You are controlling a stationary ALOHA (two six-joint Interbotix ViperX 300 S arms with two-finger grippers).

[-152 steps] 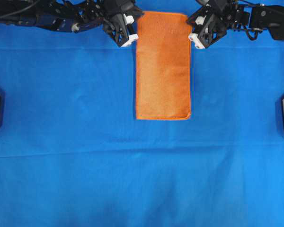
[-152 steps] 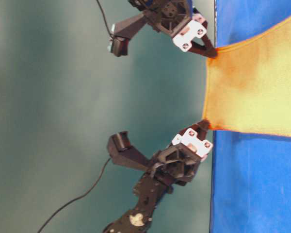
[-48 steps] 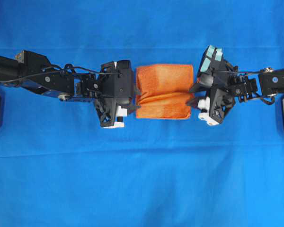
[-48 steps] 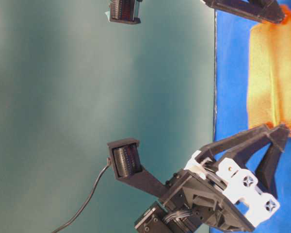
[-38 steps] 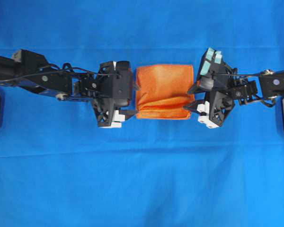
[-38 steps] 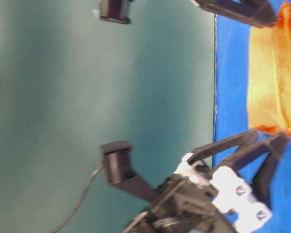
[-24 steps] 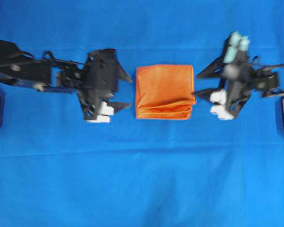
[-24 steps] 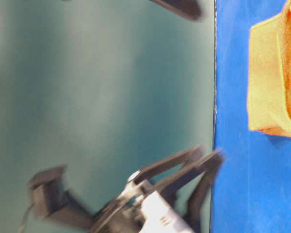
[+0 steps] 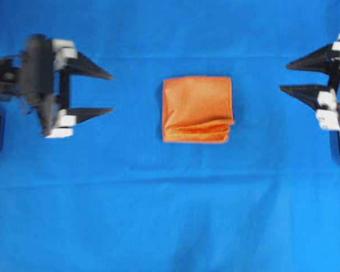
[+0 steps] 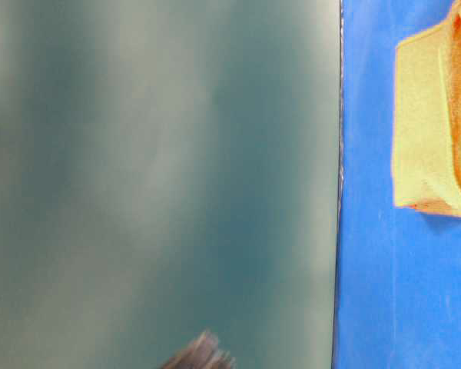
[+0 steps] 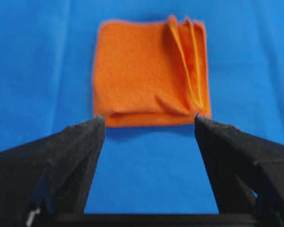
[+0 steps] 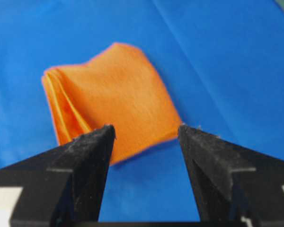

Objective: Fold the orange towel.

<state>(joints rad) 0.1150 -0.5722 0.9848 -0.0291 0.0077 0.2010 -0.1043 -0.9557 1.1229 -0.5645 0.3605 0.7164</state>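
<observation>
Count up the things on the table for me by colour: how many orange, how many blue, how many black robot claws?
Orange: 1, the orange towel
Blue: 1, the blue table cloth
Black: 2, the left gripper and the right gripper
Total: 4

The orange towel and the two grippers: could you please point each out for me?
orange towel [image 9: 196, 107]: overhead view, flat top layer.
left gripper [image 9: 96, 93]: overhead view, gap between its open fingertips.
right gripper [image 9: 293, 77]: overhead view, gap between its open fingertips.
</observation>
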